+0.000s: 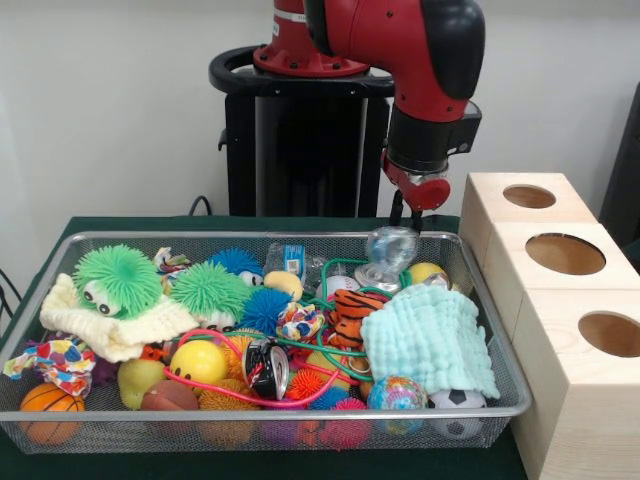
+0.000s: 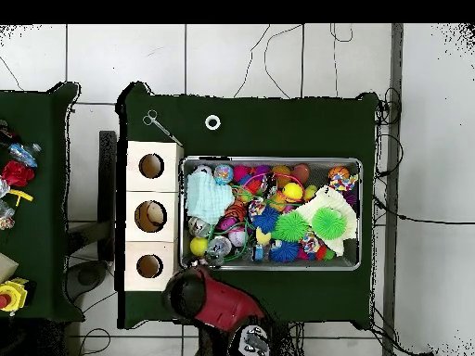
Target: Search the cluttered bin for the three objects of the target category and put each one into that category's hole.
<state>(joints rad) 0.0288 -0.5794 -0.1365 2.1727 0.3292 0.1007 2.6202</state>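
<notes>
The red and black arm [image 1: 420,70] descends over the far right corner of the wire mesh bin [image 1: 250,425]. Its gripper [image 1: 412,215] hangs just above a clear, crumpled plastic object [image 1: 388,250] lying at that corner; the fingers are spread, but whether they touch the plastic cannot be told from either view.

Directly below and in front of the gripper lies a pale mint knitted cloth [image 1: 432,340], with a striped tiger toy [image 1: 352,315] at its side and a small yellow ball [image 1: 425,272] just beside the plastic object. Further toward the front of the bin, beneath the cloth's lower edge, sit a globe-patterned ball [image 1: 397,393] and a small soccer ball [image 1: 458,400].

Well away from the gripper, at the bin's opposite end, two green spiky balls [image 1: 118,277] rest on a cream knitted cloth [image 1: 110,325], with a blue spiky ball [image 1: 265,308] between them and the tiger toy. A yellow smiley ball [image 1: 198,362], a miniature basketball [image 1: 48,405] and a football-shaped brown ball [image 1: 168,397] lie along the front edge.

Beside the bin, on the gripper's side, three wooden boxes [image 1: 560,300] stand in a row, each with one round hole [image 1: 565,253] in its top. In the overhead view the arm covers the bin corner nearest these boxes [image 2: 151,216].
</notes>
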